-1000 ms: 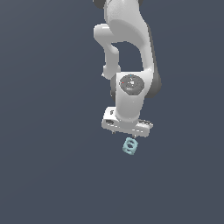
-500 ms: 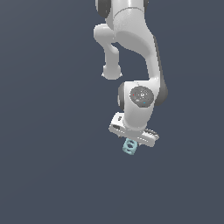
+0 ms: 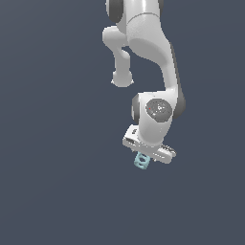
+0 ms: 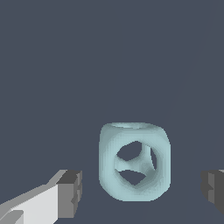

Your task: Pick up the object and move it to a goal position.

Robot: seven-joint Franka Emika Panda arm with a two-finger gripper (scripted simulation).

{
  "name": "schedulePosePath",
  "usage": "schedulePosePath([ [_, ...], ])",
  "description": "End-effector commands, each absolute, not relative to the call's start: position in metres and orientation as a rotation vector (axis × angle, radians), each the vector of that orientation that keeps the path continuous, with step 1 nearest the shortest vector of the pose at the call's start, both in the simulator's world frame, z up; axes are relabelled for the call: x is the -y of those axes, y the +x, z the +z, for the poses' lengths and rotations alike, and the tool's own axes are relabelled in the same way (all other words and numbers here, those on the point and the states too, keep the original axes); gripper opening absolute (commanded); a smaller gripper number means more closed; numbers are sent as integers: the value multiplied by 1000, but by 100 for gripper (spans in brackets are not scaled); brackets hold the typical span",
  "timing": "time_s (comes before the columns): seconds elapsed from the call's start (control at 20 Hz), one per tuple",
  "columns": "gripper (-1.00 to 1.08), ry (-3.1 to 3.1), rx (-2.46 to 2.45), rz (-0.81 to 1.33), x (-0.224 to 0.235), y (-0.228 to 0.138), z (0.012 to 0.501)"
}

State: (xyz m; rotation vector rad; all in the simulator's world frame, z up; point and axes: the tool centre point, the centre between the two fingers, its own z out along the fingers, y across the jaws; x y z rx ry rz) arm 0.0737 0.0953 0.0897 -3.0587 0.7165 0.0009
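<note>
The tool [image 4: 140,192] is released, its fingers [image 4: 70,192] spread at nine and three o'clock of the pale teal holed cube [image 4: 134,162], touching neither side.

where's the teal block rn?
In the exterior view the teal block sits just below the white gripper; in the wrist view it lies between the two open fingertips, touching neither.

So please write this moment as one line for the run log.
phase: approach | gripper: open, fingers apart on both sides of the object | object: pale teal holed block, not yet grasped | goal: not visible
</note>
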Motion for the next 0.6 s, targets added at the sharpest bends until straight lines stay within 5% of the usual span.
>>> schedulePosePath([
  [0.0,100,-3059,-717,1,-95,74,89],
  [0.55,100,-3057,-723,0,-95,73,44],
])
